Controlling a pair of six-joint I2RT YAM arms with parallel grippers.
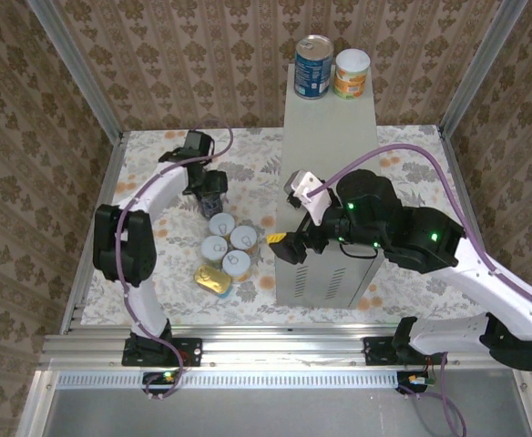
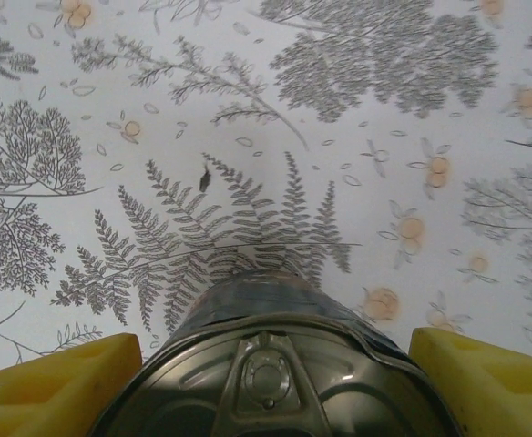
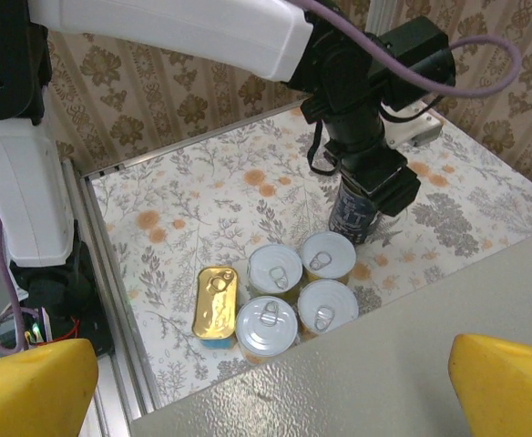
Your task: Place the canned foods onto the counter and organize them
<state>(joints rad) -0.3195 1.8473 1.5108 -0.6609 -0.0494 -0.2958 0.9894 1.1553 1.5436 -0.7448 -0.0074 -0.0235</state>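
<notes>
i see my left gripper (image 1: 209,189) with its jaws closed on a blue can (image 2: 266,373) that stands on the floor (image 2: 248,137), just far of four white-lidded cans (image 3: 328,305) and a flat tin (image 3: 216,305). my right gripper (image 3: 271,387) gapes wide and empty over the near left edge of the counter (image 1: 330,137). two more cans (image 1: 313,66) stand at its far end.

The pale grey counter (image 1: 330,137) carried a blue-labelled can (image 1: 313,66) and a shorter orange can (image 1: 352,73), upright and side by side at its far end. On the floral floor (image 1: 248,164) four white-lidded cans (image 3: 266,325) clustered, with a flat oblong tin (image 3: 216,303) just beside them. A dark can (image 3: 352,218) stood upright between the jaws of the left gripper (image 1: 209,193), possibly lifted.
</notes>
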